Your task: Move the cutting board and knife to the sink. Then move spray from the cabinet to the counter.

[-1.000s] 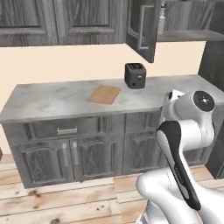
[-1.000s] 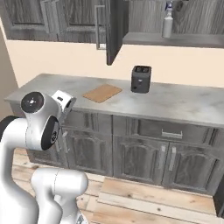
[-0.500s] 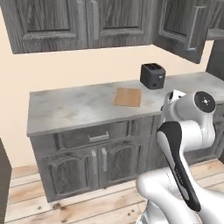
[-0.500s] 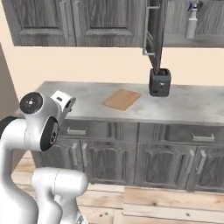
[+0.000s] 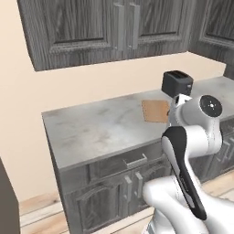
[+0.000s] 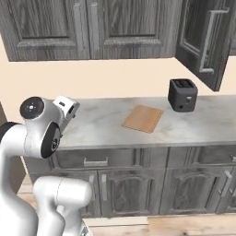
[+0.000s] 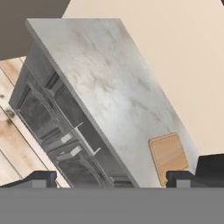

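A white robot arm's gripper [image 7: 109, 178], jaws wide and empty, hovers off the marbled counter [image 6: 106, 122] well short of the cutting board [image 6: 143, 118] lying beside the toaster [image 6: 183, 95]; likely next, reaching over to grasp the board.

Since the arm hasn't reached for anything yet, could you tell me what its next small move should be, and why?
Probably extend the open gripper forward toward the cutting board. The board lies flat on the counter beside the toaster, untouched, while the arm is folded near the base, short of the counter's edge. I cannot make out the knife, so the board seems the clearer first target.
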Tool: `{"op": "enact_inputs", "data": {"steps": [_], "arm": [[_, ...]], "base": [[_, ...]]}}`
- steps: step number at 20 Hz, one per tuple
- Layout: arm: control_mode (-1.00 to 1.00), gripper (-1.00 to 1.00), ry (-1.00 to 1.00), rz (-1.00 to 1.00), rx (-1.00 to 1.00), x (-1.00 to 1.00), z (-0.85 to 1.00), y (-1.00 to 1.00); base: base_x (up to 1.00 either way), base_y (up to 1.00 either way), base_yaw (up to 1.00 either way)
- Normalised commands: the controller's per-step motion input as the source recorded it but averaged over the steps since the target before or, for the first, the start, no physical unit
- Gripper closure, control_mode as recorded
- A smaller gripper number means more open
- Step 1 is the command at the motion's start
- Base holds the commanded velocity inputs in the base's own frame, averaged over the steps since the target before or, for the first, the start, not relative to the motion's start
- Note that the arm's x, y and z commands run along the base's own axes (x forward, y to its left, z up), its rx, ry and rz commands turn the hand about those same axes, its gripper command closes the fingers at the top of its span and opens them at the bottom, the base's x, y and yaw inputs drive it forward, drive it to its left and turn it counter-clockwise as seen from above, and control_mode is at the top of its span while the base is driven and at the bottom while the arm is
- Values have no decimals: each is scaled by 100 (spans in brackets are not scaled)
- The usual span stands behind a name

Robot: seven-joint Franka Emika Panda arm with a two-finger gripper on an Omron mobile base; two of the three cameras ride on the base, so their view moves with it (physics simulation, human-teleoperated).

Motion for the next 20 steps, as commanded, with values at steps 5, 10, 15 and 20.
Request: {"op": "enact_inputs", "data": {"steps": [5,10,15,20], "arm": [[100,-100,0,0,0,0,0,0],[100,-100,0,0,0,0,0,0],[100,-100,0,0,0,0,0,0],[100,-100,0,0,0,0,0,0]], "base": [[27,26,-8],[38,15,-6],[58,23,-1],[76,18,0]]}}
